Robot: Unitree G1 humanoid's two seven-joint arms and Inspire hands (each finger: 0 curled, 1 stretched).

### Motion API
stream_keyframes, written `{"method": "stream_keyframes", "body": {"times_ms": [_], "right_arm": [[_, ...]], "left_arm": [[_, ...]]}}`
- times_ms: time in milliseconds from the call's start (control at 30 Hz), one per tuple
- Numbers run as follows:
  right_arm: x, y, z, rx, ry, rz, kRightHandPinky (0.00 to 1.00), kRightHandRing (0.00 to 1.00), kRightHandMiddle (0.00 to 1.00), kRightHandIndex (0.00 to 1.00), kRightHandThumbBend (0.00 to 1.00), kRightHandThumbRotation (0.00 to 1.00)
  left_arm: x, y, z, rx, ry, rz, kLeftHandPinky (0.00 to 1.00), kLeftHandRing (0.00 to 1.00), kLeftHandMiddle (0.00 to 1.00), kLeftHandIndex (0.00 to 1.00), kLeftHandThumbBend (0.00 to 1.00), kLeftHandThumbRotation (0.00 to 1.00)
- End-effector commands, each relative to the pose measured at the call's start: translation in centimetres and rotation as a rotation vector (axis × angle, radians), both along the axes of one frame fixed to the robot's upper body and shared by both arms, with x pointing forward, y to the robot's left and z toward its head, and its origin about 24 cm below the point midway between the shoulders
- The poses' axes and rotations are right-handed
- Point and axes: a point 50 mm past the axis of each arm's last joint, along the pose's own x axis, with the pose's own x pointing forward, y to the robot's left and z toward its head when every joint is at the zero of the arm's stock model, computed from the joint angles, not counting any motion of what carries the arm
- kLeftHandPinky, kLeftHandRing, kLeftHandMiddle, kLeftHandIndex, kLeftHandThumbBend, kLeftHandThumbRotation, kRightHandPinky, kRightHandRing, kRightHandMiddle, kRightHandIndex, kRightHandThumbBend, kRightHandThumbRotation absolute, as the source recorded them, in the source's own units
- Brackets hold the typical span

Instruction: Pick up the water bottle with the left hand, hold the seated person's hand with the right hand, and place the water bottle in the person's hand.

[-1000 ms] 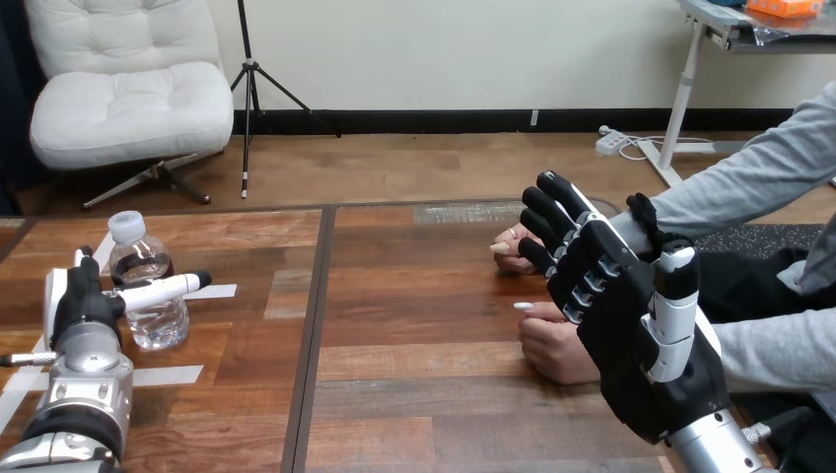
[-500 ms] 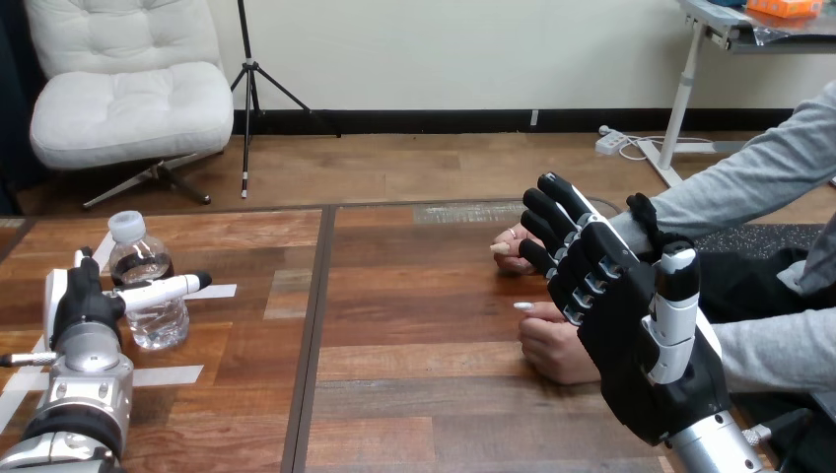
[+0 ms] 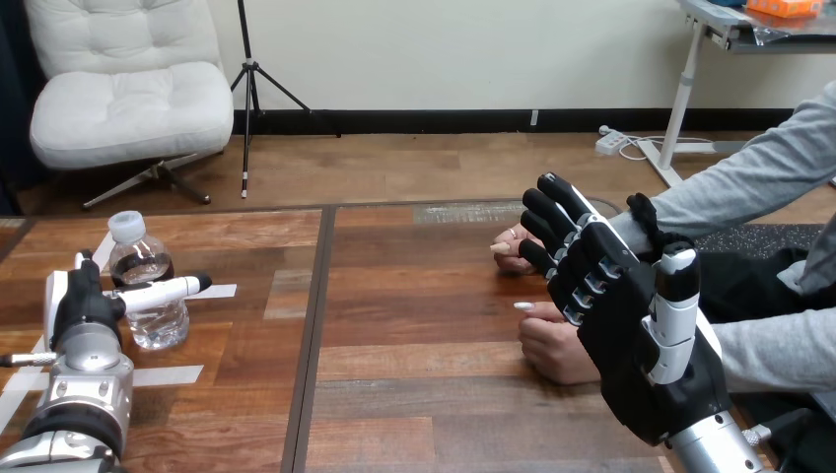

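While the water bottle (image 3: 148, 291) stands on the table (image 3: 424, 325) at far left, not yet lifted | left hand (image 3: 84, 305) beside it, thumb straight across its front, unclosed, apparently lining up a grasp | right hand (image 3: 631, 325) spread wide over the person's hands (image 3: 550, 353), held still in the air; contact unclear

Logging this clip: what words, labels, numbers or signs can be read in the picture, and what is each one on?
No text is readable here.
On the grey strip at the far edge of the table: faint marks, too small to read.
On the water bottle: no legible label.
On the white tape strips: blank.
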Motion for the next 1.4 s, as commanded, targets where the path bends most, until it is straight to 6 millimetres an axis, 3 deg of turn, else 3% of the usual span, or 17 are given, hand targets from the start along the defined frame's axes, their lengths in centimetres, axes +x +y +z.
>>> {"method": "stream_keyframes", "body": {"times_ms": [0,767,1367], "right_arm": [[0.36,0.08,1.94,0.005,-0.107,0.008,1.0,1.0,0.97,0.95,0.99,1.0],[0.16,0.18,1.95,0.006,-0.1,0.002,1.0,1.0,0.96,0.95,0.99,1.0],[0.09,0.23,1.92,0.005,-0.099,0.002,1.0,1.0,0.97,0.95,0.99,1.0]], "left_arm": [[2.12,-0.38,2.96,0.033,-0.073,-0.038,0.94,0.99,1.0,1.0,0.88,0.09],[2.44,-0.46,3.38,0.018,-0.074,-0.037,0.98,1.0,1.0,1.0,0.85,0.1],[2.69,-0.81,3.69,0.035,-0.098,0.029,0.82,0.89,0.93,0.96,0.88,0.02]]}}
